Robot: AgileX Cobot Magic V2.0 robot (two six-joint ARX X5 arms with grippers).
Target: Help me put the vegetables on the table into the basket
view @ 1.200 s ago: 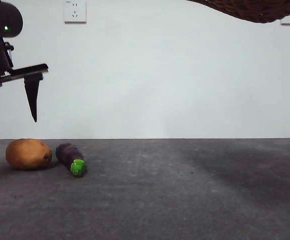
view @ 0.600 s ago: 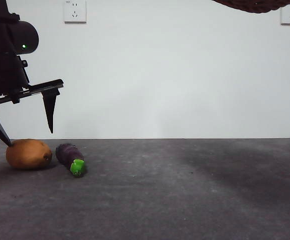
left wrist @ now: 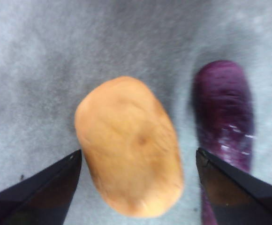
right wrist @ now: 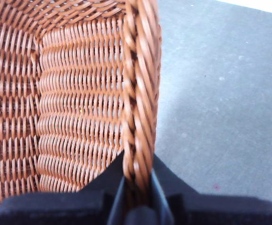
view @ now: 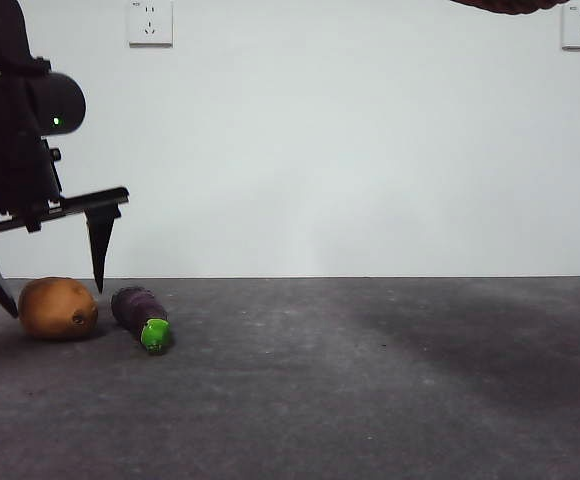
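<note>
Spreading across the lower half of the front view, the dark grey table [view: 370,380] carries two vegetables at its left. Held aloft, the basket [right wrist: 79,93] shows in the front view only as a brown sliver at 1 o'clock along the top edge, clear of the table; the right gripper [right wrist: 137,190] is clamped on its braided rim, one jaw inside the wall and one outside. At 9 o'clock in the front view the left gripper [view: 46,290] hangs low with its jaws spread wide, straddling the potato [view: 58,307], which lies on the table between the two tips. In the left wrist view the potato [left wrist: 129,145] sits in the gap with bare table visible only between it and the right jaw; the left jaw's tip is against its left side. At 3 o'clock of the potato, just beside it, lies the eggplant [view: 140,312], its green stem toward the camera; one jaw tip stands between the two, overlapping the eggplant [left wrist: 225,112] in the wrist view.
</note>
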